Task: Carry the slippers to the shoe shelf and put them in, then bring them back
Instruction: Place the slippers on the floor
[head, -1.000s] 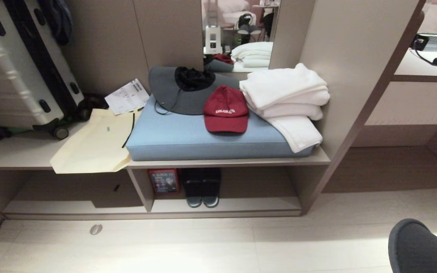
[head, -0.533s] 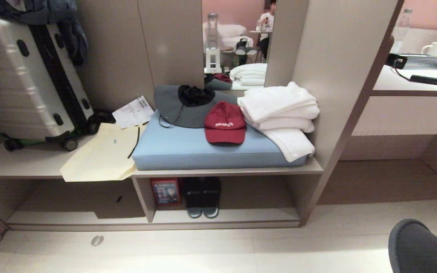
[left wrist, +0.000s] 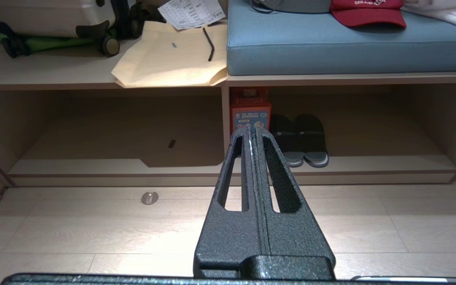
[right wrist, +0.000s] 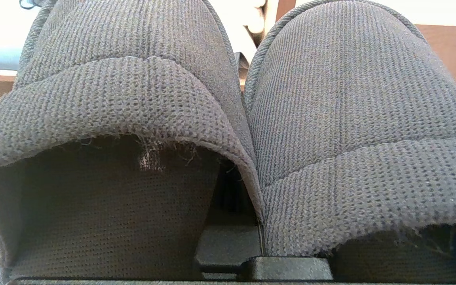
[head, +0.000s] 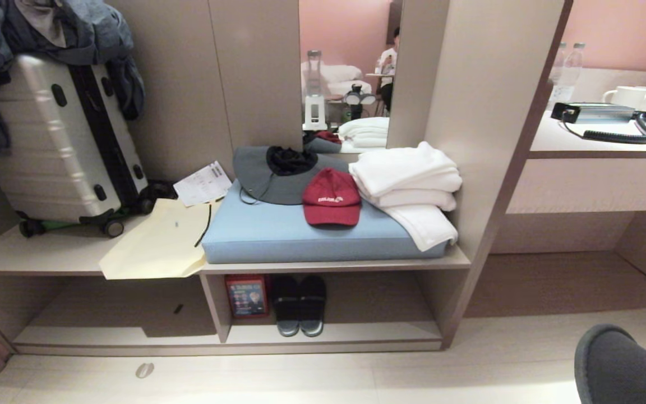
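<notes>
Slippers point(right wrist: 331, 118) pinched in right gripper's fingers point(right wrist: 228, 245).

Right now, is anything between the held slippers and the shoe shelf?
Nothing visible on the floor in between. The slippers sit in the right gripper. In the shoe shelf, a dark pair and a red box fill its left end; the part to their right looks free.

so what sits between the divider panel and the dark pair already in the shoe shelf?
A red box, upright against the divider panel, with the dark pair beside it in the shoe shelf. Clearest in the left wrist view; the head view shows it too.
</notes>
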Available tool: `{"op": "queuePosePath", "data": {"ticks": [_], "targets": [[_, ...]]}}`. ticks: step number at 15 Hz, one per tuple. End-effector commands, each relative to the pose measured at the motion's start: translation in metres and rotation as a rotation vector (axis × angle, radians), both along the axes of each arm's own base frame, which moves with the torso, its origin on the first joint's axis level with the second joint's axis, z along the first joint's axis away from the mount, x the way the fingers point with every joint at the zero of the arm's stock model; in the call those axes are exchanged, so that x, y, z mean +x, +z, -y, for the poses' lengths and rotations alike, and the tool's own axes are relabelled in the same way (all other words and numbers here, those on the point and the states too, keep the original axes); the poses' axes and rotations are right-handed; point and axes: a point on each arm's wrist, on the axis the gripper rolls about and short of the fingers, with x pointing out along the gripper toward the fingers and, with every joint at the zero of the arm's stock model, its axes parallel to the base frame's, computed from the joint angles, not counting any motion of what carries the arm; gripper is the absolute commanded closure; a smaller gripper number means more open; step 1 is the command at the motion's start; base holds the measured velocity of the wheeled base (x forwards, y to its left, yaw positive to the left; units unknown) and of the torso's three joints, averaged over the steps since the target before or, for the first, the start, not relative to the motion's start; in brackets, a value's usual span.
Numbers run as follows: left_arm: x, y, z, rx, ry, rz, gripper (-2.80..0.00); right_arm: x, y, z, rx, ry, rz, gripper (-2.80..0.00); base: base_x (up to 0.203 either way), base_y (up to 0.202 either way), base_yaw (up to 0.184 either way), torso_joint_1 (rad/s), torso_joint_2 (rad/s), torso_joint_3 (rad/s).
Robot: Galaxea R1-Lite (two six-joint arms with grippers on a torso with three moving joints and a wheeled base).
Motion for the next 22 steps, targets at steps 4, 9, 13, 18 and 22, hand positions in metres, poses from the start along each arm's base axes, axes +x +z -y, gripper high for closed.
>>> {"op": "queuePosePath", "data": {"ticks": [4,9,13,18,22], "targets": [[0.0001,0.0000,0.0000,0.002,-0.001,-0.001,0.00,0.0000,-0.0004,0.0000,0.000,0.000,0.000,0.00,0.000,0.000,0.000,0.002,0.00,0.007],[0.0001,0.0000,0.0000,0.000,0.000,-0.001,0.00,0.0000,-0.0004,0.0000,0.000,0.000,0.000,0.00,0.000,0.000,0.000,0.000,0.00,0.000],[0.0002,0.0001,0.0000,-0.001,0.000,-0.002,0.00,0.0000,-0.0004,0.0000,0.000,0.000,0.000,0.00,-0.001,-0.102,-0.004,0.001,0.00,0.003],[0.0002,-0.0001,0.0000,-0.003,0.000,-0.004,0.00,0.0000,-0.0004,0.0000,0.000,0.000,0.000,0.00,0.000,-0.198,0.001,0.004,0.00,0.004],[0.0002,-0.0001,0.0000,-0.003,-0.001,-0.004,0.00,0.0000,-0.0004,0.0000,0.000,0.000,0.000,0.00,0.000,-0.195,0.002,0.003,0.01,0.003]]}}
